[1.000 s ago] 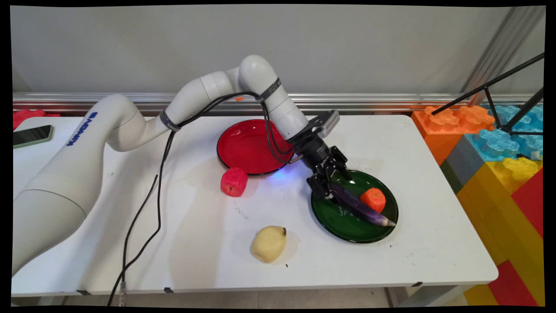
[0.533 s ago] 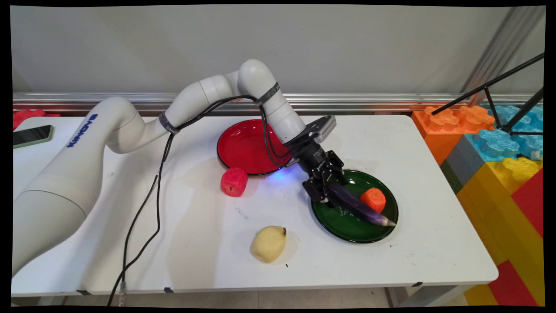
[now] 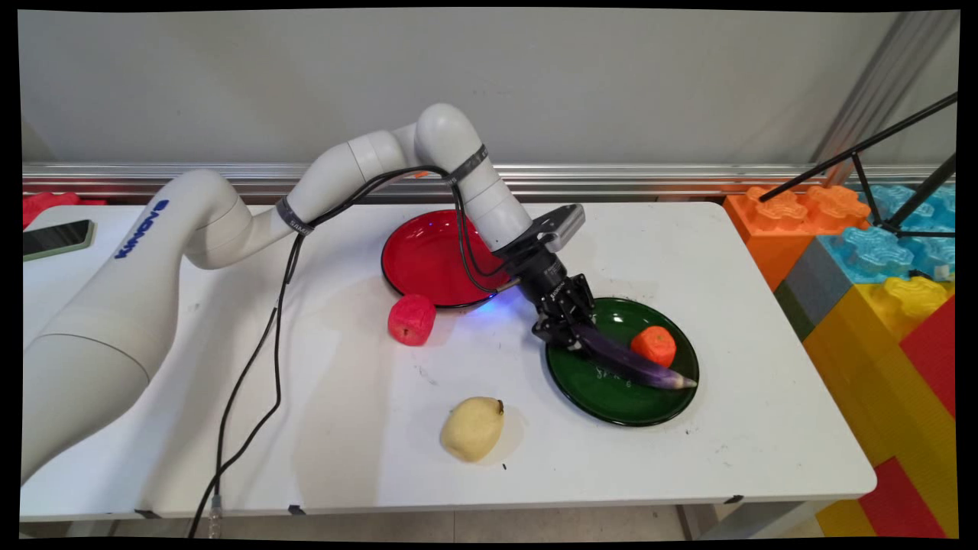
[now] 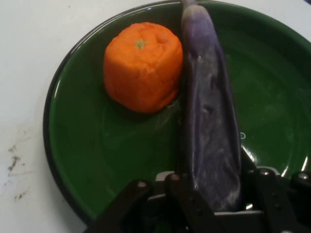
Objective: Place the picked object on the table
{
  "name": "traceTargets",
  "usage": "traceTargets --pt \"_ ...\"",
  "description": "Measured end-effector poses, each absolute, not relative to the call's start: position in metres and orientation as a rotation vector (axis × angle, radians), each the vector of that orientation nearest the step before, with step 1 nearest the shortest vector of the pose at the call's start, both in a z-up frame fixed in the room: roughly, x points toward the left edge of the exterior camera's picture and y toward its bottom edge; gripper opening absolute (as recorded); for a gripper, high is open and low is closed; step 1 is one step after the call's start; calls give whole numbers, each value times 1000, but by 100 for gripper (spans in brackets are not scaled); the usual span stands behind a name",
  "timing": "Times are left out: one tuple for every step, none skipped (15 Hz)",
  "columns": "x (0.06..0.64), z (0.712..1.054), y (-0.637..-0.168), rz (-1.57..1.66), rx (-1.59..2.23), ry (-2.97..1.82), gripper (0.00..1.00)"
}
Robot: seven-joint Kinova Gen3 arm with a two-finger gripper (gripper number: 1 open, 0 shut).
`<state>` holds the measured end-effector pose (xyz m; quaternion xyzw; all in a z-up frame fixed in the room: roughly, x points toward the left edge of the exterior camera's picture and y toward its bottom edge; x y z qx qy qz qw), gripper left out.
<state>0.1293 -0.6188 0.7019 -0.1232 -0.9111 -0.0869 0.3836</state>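
My gripper [image 3: 569, 334] is shut on the far-left end of a long purple eggplant [image 3: 634, 367]. The eggplant lies across a green plate [image 3: 611, 401] on the table's right half, its tip reaching the plate's right rim. An orange fruit [image 3: 654, 345] sits on the same plate, touching the eggplant's far side. In the hand view the eggplant [image 4: 209, 111] runs up from between the fingers of my gripper [image 4: 214, 196]. There the orange [image 4: 142, 65] rests against its left side on the green plate [image 4: 97, 145].
A red plate [image 3: 428, 256] stands behind and to the left, with a red fruit [image 3: 412, 319] in front of it. A yellow pear [image 3: 472, 428] lies nearer the front edge. A phone [image 3: 57, 238] lies far left. Big coloured blocks [image 3: 879, 267] and a black tripod [image 3: 879, 145] border the right.
The fingers have closed around the eggplant's end. The hand has drawn slightly left and back, and the eggplant's tip and the orange have shifted a little with it.
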Motion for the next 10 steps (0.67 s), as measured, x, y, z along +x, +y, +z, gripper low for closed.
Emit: traceTargets --pt "130 704 -619 -222 -312 -2324 0" --pt "130 706 -619 -221 -310 -2324 0" --pt "130 710 -619 -219 -308 -2323 0" --pt "130 713 -619 -218 -307 -2321 0" --pt "130 717 -619 -216 -306 -2319 0" --pt "130 721 -619 -215 -305 -2316 0" --pt "129 726 -618 -214 -304 -2313 0" --pt "129 734 -617 -212 -302 -2307 0" --pt "129 741 -616 -212 -298 -2301 0" --pt "129 748 -615 -212 -293 -2295 0"
